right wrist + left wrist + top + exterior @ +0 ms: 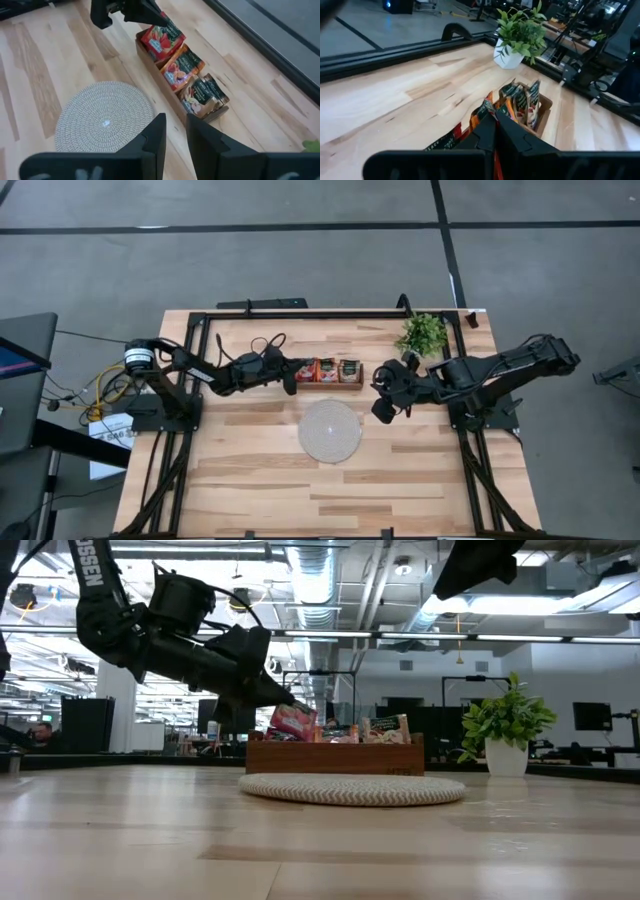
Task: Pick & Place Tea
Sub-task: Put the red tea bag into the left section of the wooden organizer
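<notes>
The tea sachets stand on edge in a brown wooden tray with three compartments: red ones, orange ones and pale ones with dark green bands. My left gripper is at the tray's left end, over the red sachets, and is shut on one of them. In the low view that red sachet sticks up tilted above the tray. My right gripper hovers right of the tray, above the table, with a narrow gap between its fingers; it holds nothing. My left gripper pinches a red sachet by its upper edge between the two fingers. It comes slanting down from the table's left side. The sachet's lower part stays among the others in the tray's left compartment.
A round woven grey-beige mat lies on the table in front of the tray. A small potted plant stands behind and to the right of the tray. Bare wooden tabletop lies around the mat.
</notes>
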Tool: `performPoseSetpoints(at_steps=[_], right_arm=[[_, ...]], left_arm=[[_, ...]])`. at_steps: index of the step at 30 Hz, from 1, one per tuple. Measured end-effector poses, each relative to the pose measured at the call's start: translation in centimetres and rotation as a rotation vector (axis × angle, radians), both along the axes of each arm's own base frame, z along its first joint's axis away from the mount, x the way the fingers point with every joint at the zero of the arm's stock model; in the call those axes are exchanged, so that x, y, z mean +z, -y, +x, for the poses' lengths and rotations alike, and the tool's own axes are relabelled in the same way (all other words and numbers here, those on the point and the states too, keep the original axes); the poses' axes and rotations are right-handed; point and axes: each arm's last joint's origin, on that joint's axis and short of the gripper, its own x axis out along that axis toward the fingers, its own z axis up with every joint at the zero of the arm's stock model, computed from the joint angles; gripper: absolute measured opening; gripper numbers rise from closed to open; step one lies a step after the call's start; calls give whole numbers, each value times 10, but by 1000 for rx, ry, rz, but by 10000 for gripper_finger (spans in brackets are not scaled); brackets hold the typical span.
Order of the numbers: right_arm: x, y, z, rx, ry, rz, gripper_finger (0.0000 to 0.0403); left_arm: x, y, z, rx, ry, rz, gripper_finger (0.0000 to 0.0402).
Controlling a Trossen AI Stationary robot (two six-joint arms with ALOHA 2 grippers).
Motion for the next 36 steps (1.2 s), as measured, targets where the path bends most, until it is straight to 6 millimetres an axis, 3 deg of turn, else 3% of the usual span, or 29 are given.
performPoseSetpoints(at_steps=[11,36], right_arm=[[0,0,0,1,-1,1,68],[0,0,0,-4,4,10,67]], left_arm=[[0,-10,-3,38,-15,8,0],[-6,-11,-5,76,-91,30,0]])
